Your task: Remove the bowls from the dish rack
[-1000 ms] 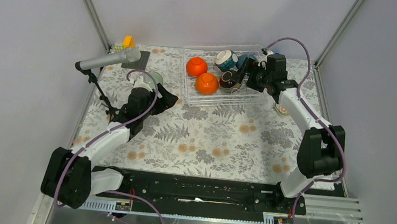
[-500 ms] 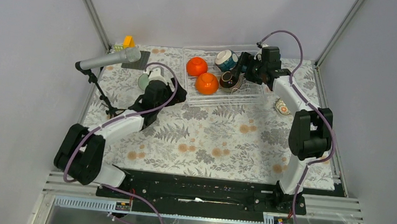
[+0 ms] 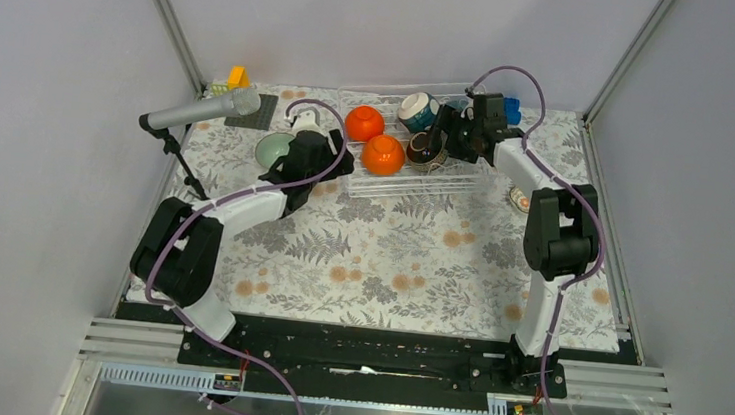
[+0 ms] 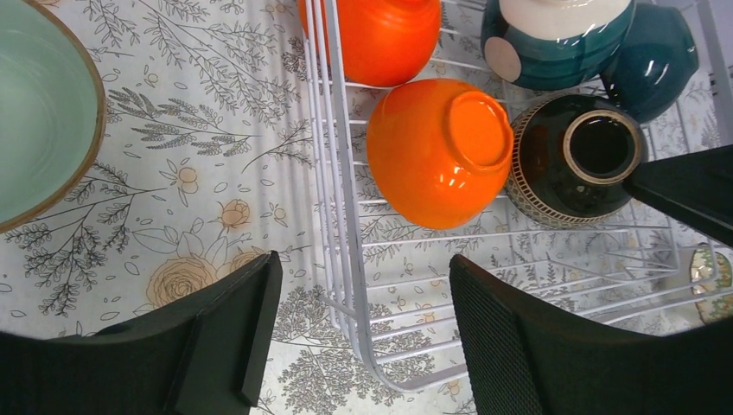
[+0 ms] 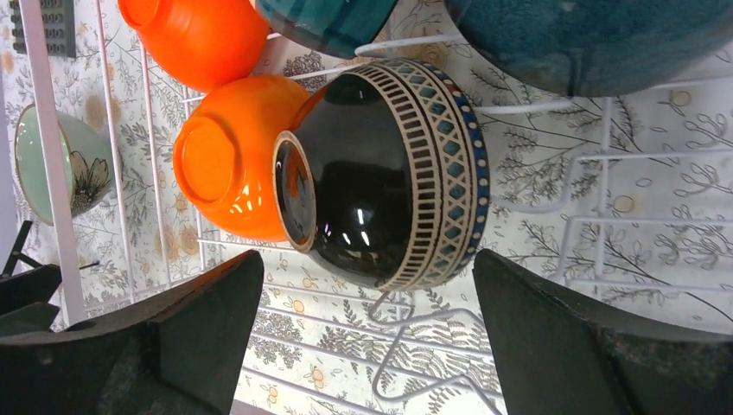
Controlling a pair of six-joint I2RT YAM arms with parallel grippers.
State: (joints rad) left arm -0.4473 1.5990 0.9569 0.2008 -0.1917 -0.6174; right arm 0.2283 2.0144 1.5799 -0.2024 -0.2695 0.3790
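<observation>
The clear wire dish rack (image 3: 416, 184) sits far across the surface (image 3: 390, 250). Inside, an orange bowl (image 4: 436, 151) lies overturned against a dark brown bowl (image 5: 380, 173) with a patterned rim; a second orange bowl (image 4: 372, 35) and two teal bowls (image 4: 557, 35) lie behind. A mint green bowl (image 3: 275, 149) stands upright just left of the rack.

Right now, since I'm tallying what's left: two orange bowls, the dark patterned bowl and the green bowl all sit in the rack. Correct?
No. The green bowl sits on the table, left of the rack, as the top view shows. The two orange bowls and the dark patterned bowl do sit in the rack.
</observation>
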